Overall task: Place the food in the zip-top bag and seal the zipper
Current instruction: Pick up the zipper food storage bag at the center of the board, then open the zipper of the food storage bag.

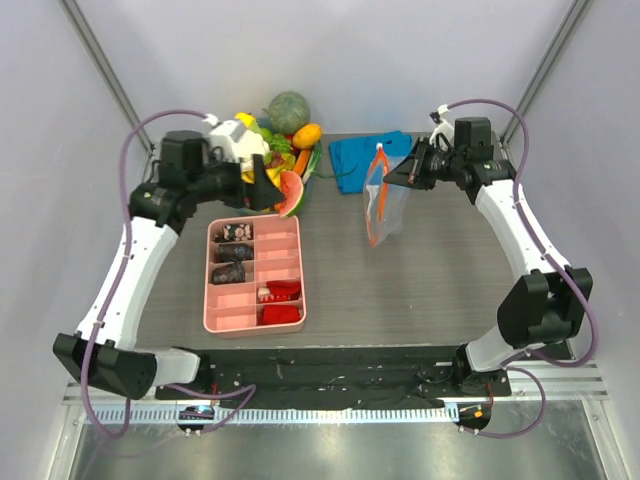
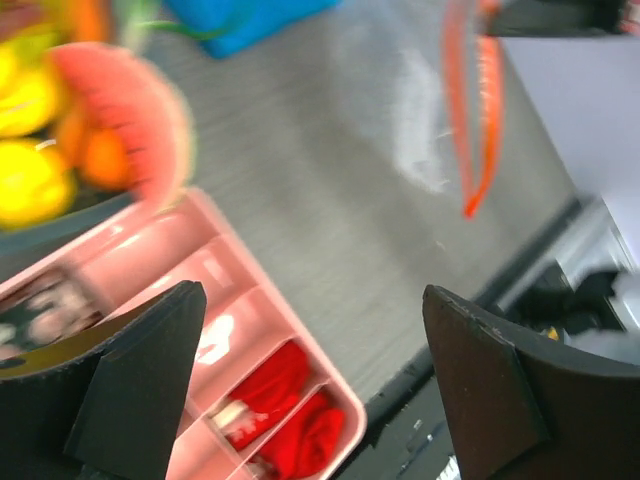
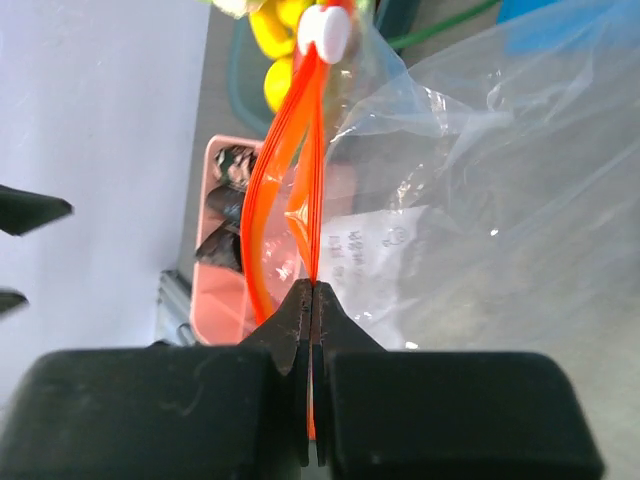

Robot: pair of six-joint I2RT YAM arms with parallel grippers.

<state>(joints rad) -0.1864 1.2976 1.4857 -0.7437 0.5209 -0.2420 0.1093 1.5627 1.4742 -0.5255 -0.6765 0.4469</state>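
Note:
The food [image 1: 280, 158] lies in a heap at the back left: yellow bananas, an orange, green leaves and a watermelon slice [image 1: 290, 193], which also shows blurred in the left wrist view [image 2: 140, 120]. My left gripper [image 1: 264, 190] hangs beside the slice, open and empty [image 2: 310, 295]. My right gripper [image 1: 393, 178] is shut on the orange-red zipper [image 3: 300, 130] of the clear zip-top bag [image 1: 387, 205] and holds the bag up off the table. The mouth gapes, the strips parted below the white slider [image 3: 325, 30]. The bag [image 3: 500, 200] looks empty.
A pink compartment tray [image 1: 208, 285] with small dark and red pieces sits at centre left, under my left gripper [image 2: 250, 290]. A folded blue cloth [image 1: 355, 158] lies behind the bag. A dark green melon [image 1: 288, 110] stands at the back of the heap.

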